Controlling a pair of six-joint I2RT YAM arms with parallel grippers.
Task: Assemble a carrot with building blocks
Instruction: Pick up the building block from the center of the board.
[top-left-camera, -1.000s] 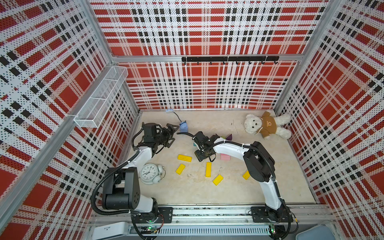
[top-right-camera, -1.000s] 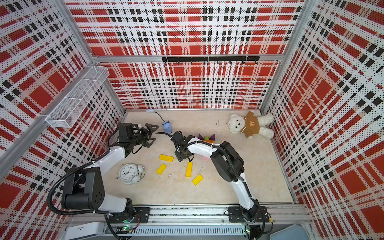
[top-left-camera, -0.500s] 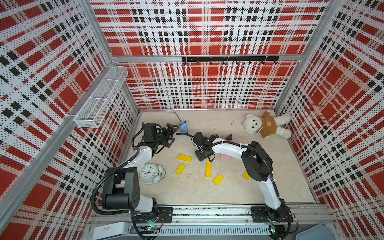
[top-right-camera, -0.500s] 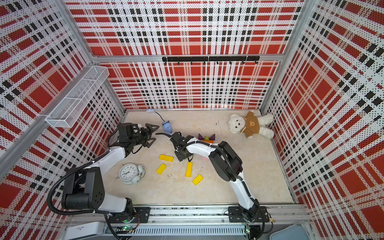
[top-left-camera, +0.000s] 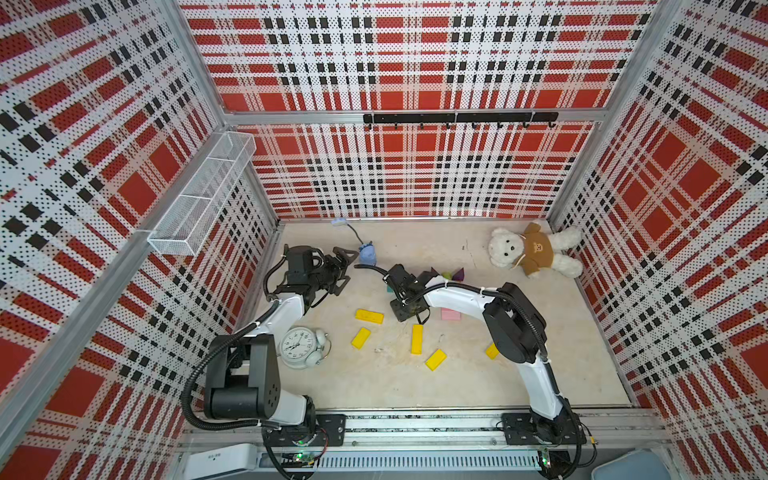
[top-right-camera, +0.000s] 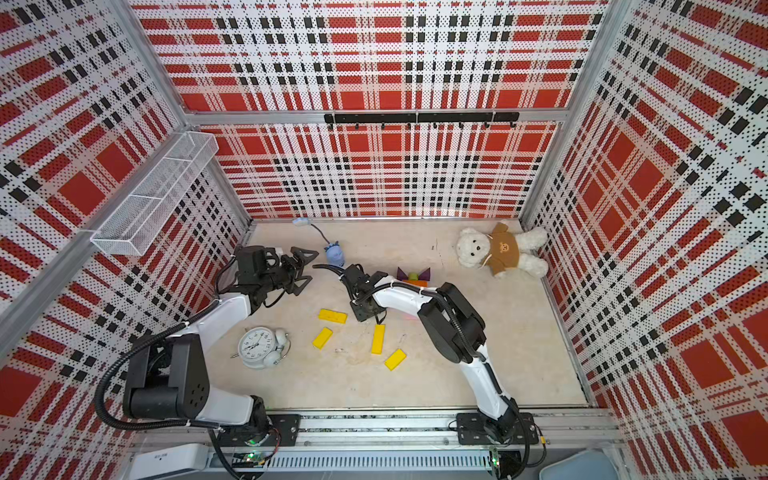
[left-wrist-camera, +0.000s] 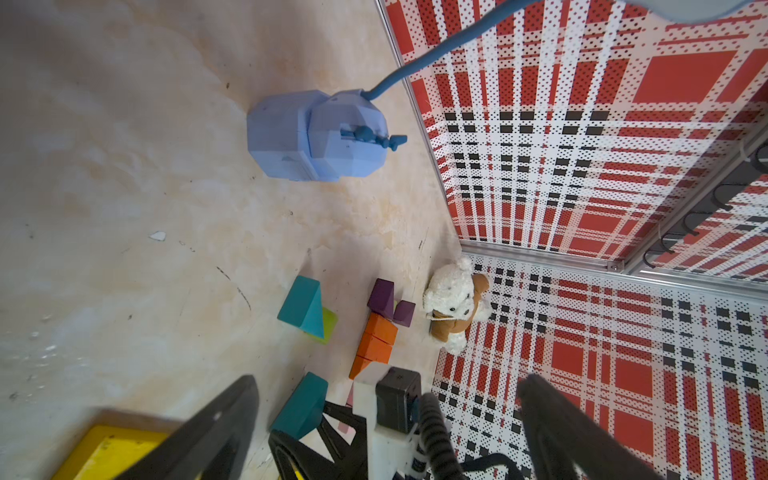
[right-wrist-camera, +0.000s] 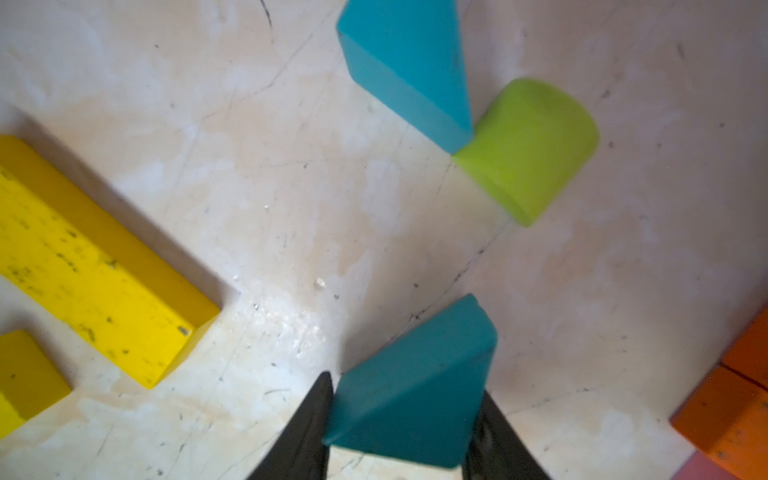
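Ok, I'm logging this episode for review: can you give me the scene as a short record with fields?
left pincer: open, empty, beside the blue toy
right pincer: closed on a teal triangle, gripped on two sides
other teal triangle: touching a lime-green stub
orange blocks: in a row, purple triangles at one end
yellow bars: loose on the floor
bystanders: alarm clock, plush bear
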